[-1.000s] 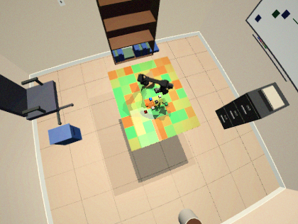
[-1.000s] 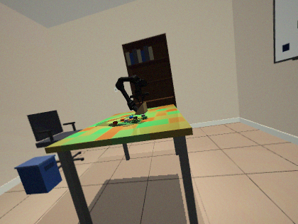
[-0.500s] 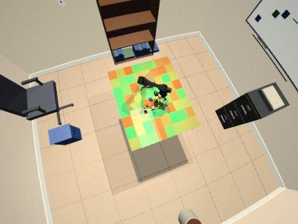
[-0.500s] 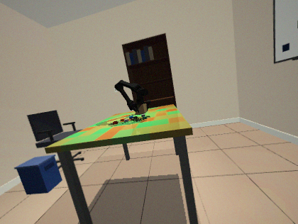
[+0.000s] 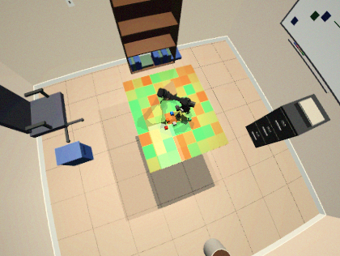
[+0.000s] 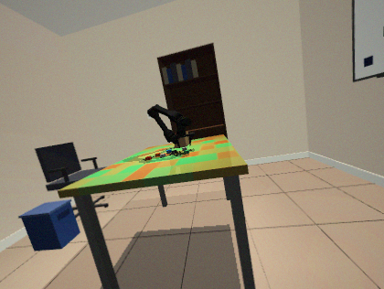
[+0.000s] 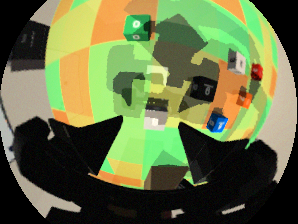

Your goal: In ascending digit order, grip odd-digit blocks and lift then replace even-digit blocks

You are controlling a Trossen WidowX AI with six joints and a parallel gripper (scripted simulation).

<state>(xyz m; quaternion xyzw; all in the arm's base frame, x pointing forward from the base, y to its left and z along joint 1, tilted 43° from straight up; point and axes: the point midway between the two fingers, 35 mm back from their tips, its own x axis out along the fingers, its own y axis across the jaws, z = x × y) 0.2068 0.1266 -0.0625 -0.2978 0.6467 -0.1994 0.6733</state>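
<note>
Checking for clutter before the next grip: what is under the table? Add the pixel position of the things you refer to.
Under the table (image 5: 163,162) (image 6: 155,181), floor tiles and its shadow show; in the top view, the tabletop hides most of that floor.

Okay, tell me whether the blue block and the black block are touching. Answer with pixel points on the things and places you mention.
Apart: the wrist view shows orange tabletop between the blue block (image 5: 172,113) (image 7: 217,123) and the black block (image 7: 204,88).

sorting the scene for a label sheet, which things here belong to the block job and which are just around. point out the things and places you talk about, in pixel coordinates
Part of the job:
- green block (image 7: 137,28)
- black block (image 7: 203,88)
- blue block (image 7: 217,123)
- red block (image 7: 256,72)
- orange block (image 7: 244,99)
- two white blocks (image 7: 236,63)
- gripper (image 7: 150,121)

Just around:
- office chair (image 5: 48,113) (image 6: 58,161)
- blue bin (image 5: 69,154) (image 6: 50,229)
- filing cabinet (image 5: 292,120)
- bookshelf (image 5: 148,24) (image 6: 219,87)
</note>
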